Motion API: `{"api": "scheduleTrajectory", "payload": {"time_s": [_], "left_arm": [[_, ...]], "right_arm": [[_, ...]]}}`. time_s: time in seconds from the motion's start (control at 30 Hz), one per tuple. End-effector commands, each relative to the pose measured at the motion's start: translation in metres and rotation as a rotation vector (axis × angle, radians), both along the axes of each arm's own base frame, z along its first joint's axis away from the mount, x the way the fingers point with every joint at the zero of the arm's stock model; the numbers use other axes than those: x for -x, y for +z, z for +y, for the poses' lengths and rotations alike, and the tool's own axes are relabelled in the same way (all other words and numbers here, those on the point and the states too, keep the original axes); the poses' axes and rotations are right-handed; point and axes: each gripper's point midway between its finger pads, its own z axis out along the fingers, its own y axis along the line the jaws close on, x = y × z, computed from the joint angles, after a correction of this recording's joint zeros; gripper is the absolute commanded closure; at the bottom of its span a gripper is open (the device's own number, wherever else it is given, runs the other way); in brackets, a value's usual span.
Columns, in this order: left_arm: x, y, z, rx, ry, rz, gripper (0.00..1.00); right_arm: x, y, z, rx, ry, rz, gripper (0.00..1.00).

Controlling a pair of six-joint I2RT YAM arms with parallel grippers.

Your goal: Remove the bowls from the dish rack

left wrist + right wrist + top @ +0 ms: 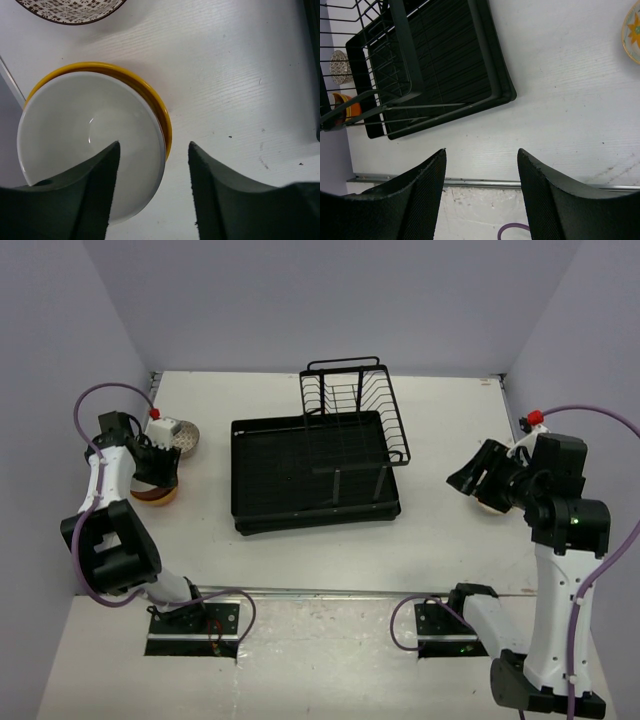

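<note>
The black dish rack (pixel 300 472) lies mid-table with its wire basket (pixel 352 398) at the far right; no bowl shows in it. At the left, a bowl with a white inside (pixel 85 135) sits nested in the yellow bowl (pixel 161 115); this stack shows in the top view (pixel 157 491). My left gripper (pixel 154 145) is open, one finger over the bowl's inside, the other outside its rim. The brown-patterned bowl (pixel 70 10) stands just beyond. My right gripper (pixel 481 150) is open and empty above the table, near the flowered bowl (pixel 632 30).
The rack's near right corner (pixel 505 92) lies left of my right gripper. The table's metal front edge (pixel 485 183) runs well in front of it. The left wall is close beside the bowl stack. A purple cable (pixel 512 231) lies near the right base.
</note>
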Motion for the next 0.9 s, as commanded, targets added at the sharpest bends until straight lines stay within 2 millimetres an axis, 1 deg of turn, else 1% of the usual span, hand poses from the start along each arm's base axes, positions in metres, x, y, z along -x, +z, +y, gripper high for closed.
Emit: {"api": "scheduleTrajectory", "payload": {"time_s": [0.0, 0.03, 0.13, 0.17, 0.23, 0.27, 0.33, 0.37, 0.4, 0.43, 0.47, 0.53, 0.57, 0.67, 0.77, 0.87], "left_arm": [[-0.003, 0.025, 0.006, -0.032, 0.027, -0.065, 0.38], [-0.006, 0.034, 0.008, -0.045, 0.032, -0.091, 0.35], [-0.007, 0.051, 0.007, -0.052, 0.041, -0.119, 0.26], [-0.009, 0.062, 0.008, -0.052, 0.046, -0.136, 0.24], [-0.012, 0.075, 0.007, -0.05, 0.045, -0.159, 0.21], [-0.016, 0.089, 0.007, -0.047, 0.05, -0.183, 0.2], [-0.02, 0.107, 0.007, -0.047, 0.051, -0.215, 0.18], [-0.024, 0.126, 0.003, -0.04, 0.035, -0.253, 0.18], [-0.026, 0.137, 0.002, -0.036, 0.027, -0.274, 0.13], [-0.027, 0.147, -0.003, -0.019, 0.011, -0.295, 0.06], [-0.032, 0.169, -0.004, -0.022, 0.004, -0.345, 0.0], [-0.034, 0.184, -0.012, 0.016, -0.004, -0.368, 0.0], [-0.036, 0.196, -0.013, 0.019, -0.007, -0.394, 0.0], [-0.035, 0.205, -0.022, 0.064, -0.013, -0.409, 0.0], [-0.032, 0.209, -0.026, 0.079, -0.007, -0.423, 0.0], [-0.023, 0.218, -0.029, 0.063, -0.004, -0.463, 0.0]], "right_arm": [[-0.004, 0.004, 0.001, 0.014, 0.027, -0.045, 0.4], [-0.005, 0.004, 0.001, 0.015, 0.029, -0.047, 0.4], [-0.006, 0.003, 0.002, 0.012, 0.033, -0.047, 0.4], [-0.007, 0.003, 0.002, 0.011, 0.034, -0.051, 0.4], [-0.007, 0.003, 0.002, 0.011, 0.032, -0.054, 0.39], [-0.007, 0.003, 0.002, 0.012, 0.034, -0.055, 0.38], [-0.007, 0.004, 0.002, 0.015, 0.032, -0.06, 0.37], [-0.007, 0.003, 0.001, 0.017, 0.03, -0.06, 0.36], [-0.007, 0.003, -0.001, 0.028, 0.022, -0.058, 0.35], [-0.007, 0.002, -0.003, 0.034, 0.015, -0.054, 0.26], [-0.008, 0.0, -0.005, 0.049, 0.01, -0.051, 0.18], [-0.007, -0.002, -0.007, 0.06, 0.006, -0.044, 0.06], [-0.007, -0.005, -0.008, 0.067, 0.008, -0.041, 0.01], [-0.007, -0.005, -0.014, 0.098, -0.005, -0.051, 0.01], [-0.008, -0.005, -0.018, 0.116, -0.02, -0.068, 0.01], [-0.008, 0.003, -0.018, 0.116, -0.034, -0.114, 0.01]]}}
